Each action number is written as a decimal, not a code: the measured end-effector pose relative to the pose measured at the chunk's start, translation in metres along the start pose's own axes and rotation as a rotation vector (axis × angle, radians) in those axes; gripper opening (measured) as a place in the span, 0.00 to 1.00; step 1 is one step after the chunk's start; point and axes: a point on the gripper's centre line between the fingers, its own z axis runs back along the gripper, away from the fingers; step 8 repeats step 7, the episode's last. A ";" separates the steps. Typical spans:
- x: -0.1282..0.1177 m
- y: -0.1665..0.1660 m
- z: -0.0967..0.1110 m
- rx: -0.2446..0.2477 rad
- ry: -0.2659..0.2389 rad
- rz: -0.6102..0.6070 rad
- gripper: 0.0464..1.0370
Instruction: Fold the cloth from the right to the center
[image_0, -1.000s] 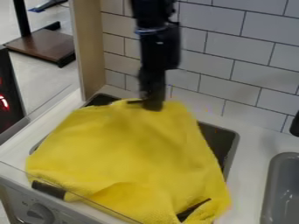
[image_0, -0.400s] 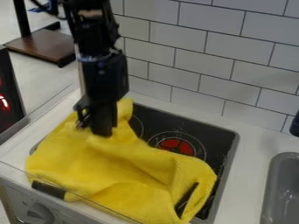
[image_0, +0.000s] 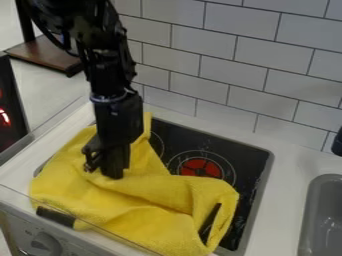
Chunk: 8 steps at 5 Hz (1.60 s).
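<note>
The black gripper (image_0: 103, 169) points down over the left-centre of the yellow cloth (image_0: 137, 217), shut on a bunched part of it. The cloth lies in folds across the left and front of the black stovetop (image_0: 247, 162). One strip of it reaches back to the stove's rear edge, behind the gripper. Its right side is rumpled, ending on the front right of the stovetop beside a dark narrow gap. Cloth directly behind the fingers is hidden.
A red burner (image_0: 200, 167) shows right of the cloth. The tiled wall (image_0: 234, 65) stands behind, and a grey sink (image_0: 324, 220) is at the right. A clear panel edge and a knob (image_0: 45, 244) are at the front left.
The gripper has moved left and toward the front from the cloth's back edge, drawing cloth with it. The back and right of the stovetop, with the red burner, are now uncovered.
</note>
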 end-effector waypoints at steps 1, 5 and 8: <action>0.000 0.000 0.000 -0.003 0.014 0.023 0.19; 0.004 0.001 0.056 0.106 -0.077 0.039 0.97; 0.007 0.000 0.078 0.163 -0.106 0.023 0.96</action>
